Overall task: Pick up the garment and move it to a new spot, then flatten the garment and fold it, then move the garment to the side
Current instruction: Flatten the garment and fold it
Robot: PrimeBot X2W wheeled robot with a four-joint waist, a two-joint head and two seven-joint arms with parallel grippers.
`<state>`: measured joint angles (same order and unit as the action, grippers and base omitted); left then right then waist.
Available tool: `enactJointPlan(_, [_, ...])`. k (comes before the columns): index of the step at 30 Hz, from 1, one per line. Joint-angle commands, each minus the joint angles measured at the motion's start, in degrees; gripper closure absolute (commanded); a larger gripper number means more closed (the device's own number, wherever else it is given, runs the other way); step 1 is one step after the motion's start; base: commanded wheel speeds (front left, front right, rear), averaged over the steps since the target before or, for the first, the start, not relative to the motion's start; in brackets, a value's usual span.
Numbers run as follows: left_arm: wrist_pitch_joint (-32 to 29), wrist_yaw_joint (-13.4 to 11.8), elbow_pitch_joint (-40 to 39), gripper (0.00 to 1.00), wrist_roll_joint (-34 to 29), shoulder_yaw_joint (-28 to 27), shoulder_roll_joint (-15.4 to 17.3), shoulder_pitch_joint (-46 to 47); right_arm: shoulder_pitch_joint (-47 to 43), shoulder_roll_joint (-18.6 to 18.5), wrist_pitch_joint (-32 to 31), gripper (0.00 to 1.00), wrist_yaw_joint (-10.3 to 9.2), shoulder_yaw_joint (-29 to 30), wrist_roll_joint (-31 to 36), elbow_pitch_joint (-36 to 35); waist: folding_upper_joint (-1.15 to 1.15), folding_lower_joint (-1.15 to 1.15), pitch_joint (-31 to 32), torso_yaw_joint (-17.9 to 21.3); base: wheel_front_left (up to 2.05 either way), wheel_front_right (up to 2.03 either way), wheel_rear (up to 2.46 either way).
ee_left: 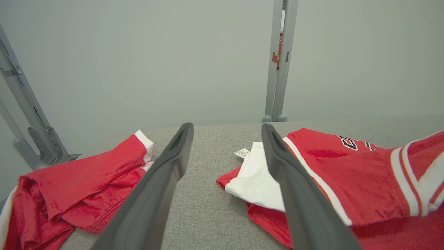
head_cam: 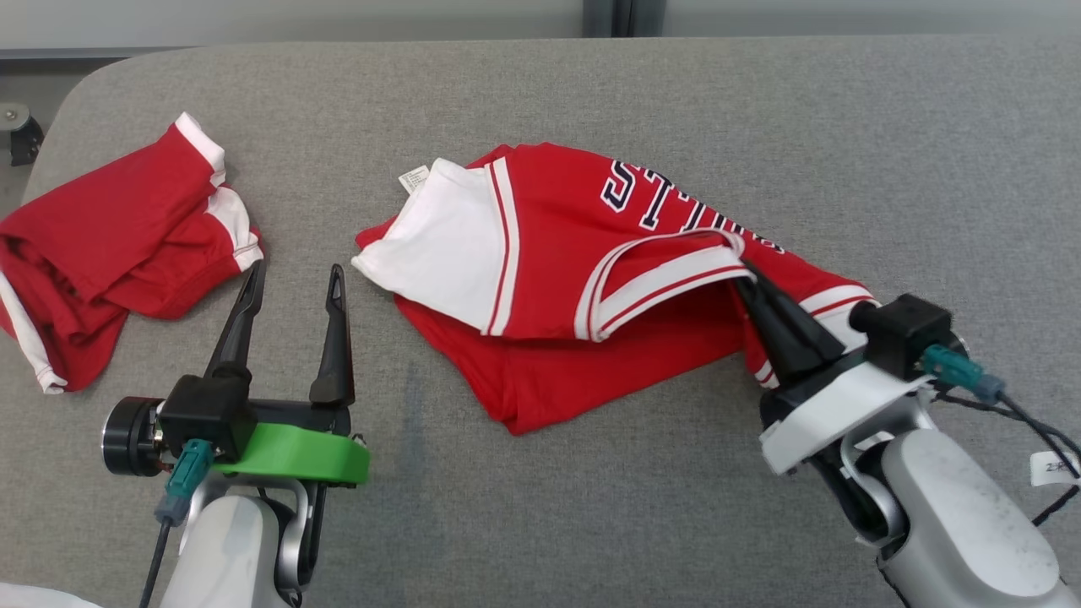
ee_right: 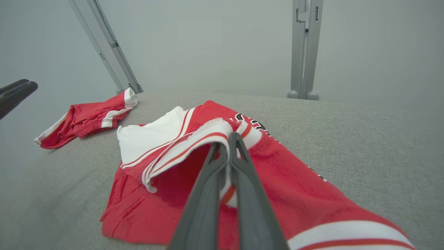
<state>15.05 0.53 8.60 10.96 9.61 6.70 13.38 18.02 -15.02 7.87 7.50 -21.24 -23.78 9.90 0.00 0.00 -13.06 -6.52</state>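
- The red jersey (head_cam: 549, 253) lies rumpled mid-counter (head_cam: 760, 110), lettering up. Its white panel (head_cam: 448, 245) is turned out at the left end, and a care label (head_cam: 414, 179) pokes out at the far-left corner.
- Your right pincer (head_cam: 747, 270) is clamped on the jersey's striped trim (head_cam: 676, 274), on the right half of the garment.
- The right wrist view agrees: the right pincer (ee_right: 229, 137) has the trim band pinched between both fingers, and the trim arches up at the pinch. The rest of the jersey (ee_right: 277, 187) lies flat on the counter.
- Your left pincer (head_cam: 296, 272) is spread wide and holds nothing. It sits over bare counter, left of the jersey's white end and clear of it.
- The left wrist view shows the jersey (ee_left: 347, 180) off to the right of the left pincer (ee_left: 227, 127).
- A second red garment (head_cam: 110, 245) lies bunched at the counter's left edge, apart from the jersey. Your left pincer's outer fingertip is just beside its hem; you can't tell contact from here.
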Motion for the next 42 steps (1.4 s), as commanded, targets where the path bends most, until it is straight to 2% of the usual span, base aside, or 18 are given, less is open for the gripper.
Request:
enactJointPlan(1, [0.18,0.18,-0.18,0.00,-0.37,-0.27,0.07,-0.24,0.46,0.26,0.64,1.00,-0.03,2.41,-0.07,0.16,0.00,0.00,-0.01,0.09,0.00,0.00,0.00])
enactJointPlan(7, [0.18,0.36,0.04,0.00,-0.90,-0.66,-0.08,-0.65,-1.28,2.46,2.33,1.00,-0.03,15.88,0.09,3.05,0.00,0.00,-0.45,0.57,0.00,0.00,0.00])
enactJointPlan(14, [0.18,0.59,0.29,0.00,-1.37,-0.89,0.00,-0.45,-3.79,3.88,3.48,1.00,-0.04,32.02,0.06,9.68,0.00,0.00,-0.87,1.32,0.00,0.00,0.00])
enactJointPlan(18, [0.18,0.72,0.55,0.00,-1.60,-1.02,0.17,-0.09,-4.52,3.49,3.80,1.00,-0.04,37.94,1.03,13.95,0.00,0.00,-0.95,1.68,0.00,0.00,0.00])
enactJointPlan(20, [0.18,0.70,0.68,0.00,-1.69,-1.10,0.24,-0.08,-4.40,3.43,3.98,1.00,-0.04,38.71,1.87,15.29,0.00,0.00,-0.92,1.91,0.00,0.00,0.00])
enactJointPlan(22, [0.18,0.61,0.77,0.00,-1.70,-1.21,0.25,-0.17,-3.87,3.30,4.70,0.00,-0.04,37.90,2.64,15.09,0.00,0.00,-0.84,2.19,0.00,0.00,0.00])
enactJointPlan(25, [0.18,0.48,0.98,0.00,-1.66,-1.36,0.32,-0.58,-3.87,3.13,5.96,0.00,-0.04,35.01,3.82,12.43,0.00,0.00,-0.49,2.63,0.00,0.00,0.00])
enactJointPlan(32, [0.18,0.20,1.47,0.00,-1.53,-1.77,0.68,-1.93,-8.75,1.39,6.99,0.00,-0.04,27.60,8.94,1.30,0.00,0.00,1.50,3.59,0.00,0.00,0.00])
enactJointPlan(42, [0.18,-0.40,2.27,0.00,-0.67,-2.34,1.27,-5.37,-16.35,3.26,1.94,0.00,-0.05,20.72,12.56,-9.64,0.00,0.00,5.35,5.06,0.00,0.00,0.00])
